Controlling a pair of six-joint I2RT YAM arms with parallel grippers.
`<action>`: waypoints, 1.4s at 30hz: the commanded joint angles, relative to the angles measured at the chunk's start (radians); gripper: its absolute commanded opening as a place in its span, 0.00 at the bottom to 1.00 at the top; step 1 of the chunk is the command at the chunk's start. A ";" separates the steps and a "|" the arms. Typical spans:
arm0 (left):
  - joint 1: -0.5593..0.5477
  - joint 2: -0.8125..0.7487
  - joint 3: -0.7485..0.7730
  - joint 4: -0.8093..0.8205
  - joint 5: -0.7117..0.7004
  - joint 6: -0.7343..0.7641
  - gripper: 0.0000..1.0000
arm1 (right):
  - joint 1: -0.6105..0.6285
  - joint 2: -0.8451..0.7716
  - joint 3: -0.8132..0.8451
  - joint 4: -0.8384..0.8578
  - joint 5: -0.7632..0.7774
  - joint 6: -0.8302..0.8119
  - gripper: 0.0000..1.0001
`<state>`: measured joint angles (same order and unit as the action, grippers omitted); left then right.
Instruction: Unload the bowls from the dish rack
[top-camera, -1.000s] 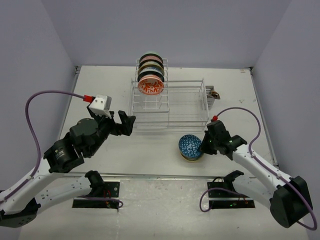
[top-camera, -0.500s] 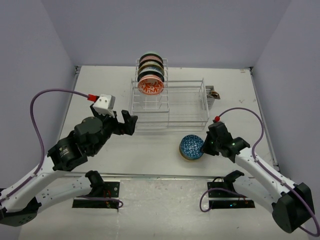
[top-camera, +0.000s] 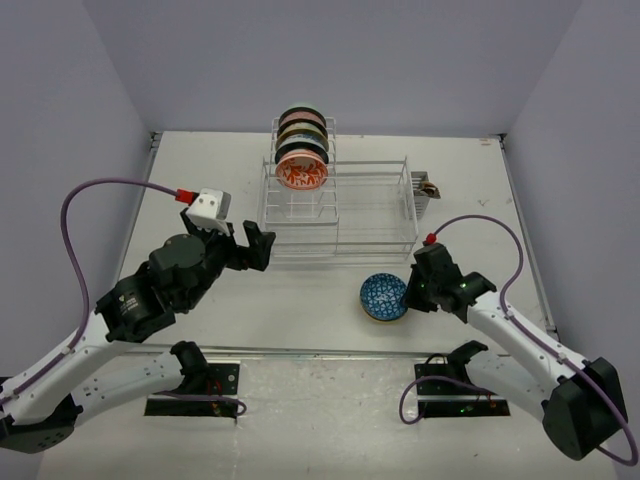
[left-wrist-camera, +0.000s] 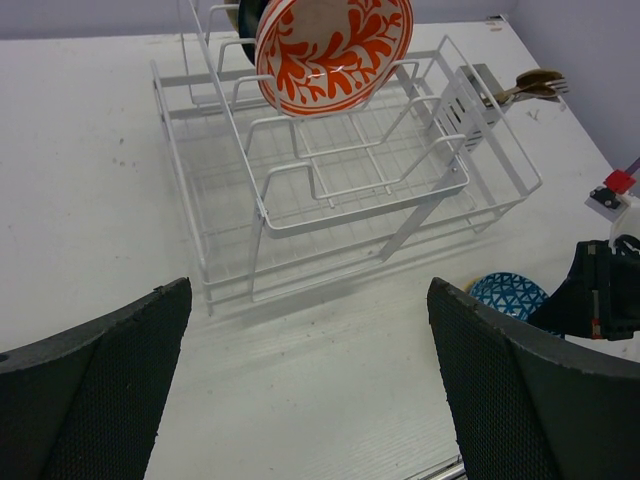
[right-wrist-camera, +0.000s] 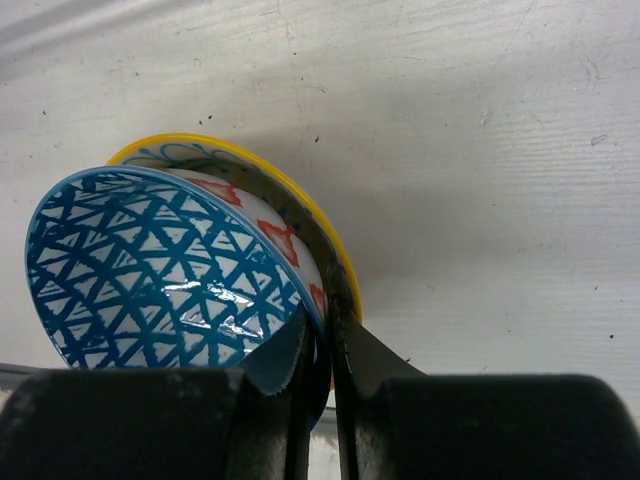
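The dish rack (top-camera: 340, 205) stands at mid table, with several bowls upright in its back-left slots; the front one is red-orange (top-camera: 301, 172), also seen in the left wrist view (left-wrist-camera: 333, 52). My right gripper (top-camera: 415, 290) is shut on the rim of a blue-patterned bowl (top-camera: 384, 294), which tilts inside a yellow-rimmed bowl (right-wrist-camera: 300, 215) on the table in front of the rack. The right wrist view shows the jaws pinching the blue bowl's (right-wrist-camera: 160, 270) rim. My left gripper (top-camera: 255, 245) is open and empty, left of the rack's front corner.
A cutlery holder (top-camera: 424, 187) with utensils hangs on the rack's right end, also seen in the left wrist view (left-wrist-camera: 470, 100). The table's side walls rise at left and right.
The blue bowl is still tilted inside the yellow-rimmed bowl. My left gripper has barely moved.
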<state>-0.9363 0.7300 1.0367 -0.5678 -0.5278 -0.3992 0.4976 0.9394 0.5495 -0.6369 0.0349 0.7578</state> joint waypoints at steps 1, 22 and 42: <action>0.004 0.002 0.006 0.039 -0.008 0.023 1.00 | 0.004 -0.001 0.036 0.032 -0.012 -0.012 0.12; 0.004 0.031 0.049 0.031 -0.034 0.026 1.00 | 0.004 -0.068 0.116 -0.109 0.062 -0.006 0.26; 0.004 0.130 0.141 0.074 -0.017 0.042 1.00 | 0.004 -0.048 0.099 -0.089 0.077 0.014 0.16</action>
<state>-0.9363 0.8280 1.1149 -0.5579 -0.5323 -0.3893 0.4984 0.9150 0.6254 -0.7258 0.0853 0.7567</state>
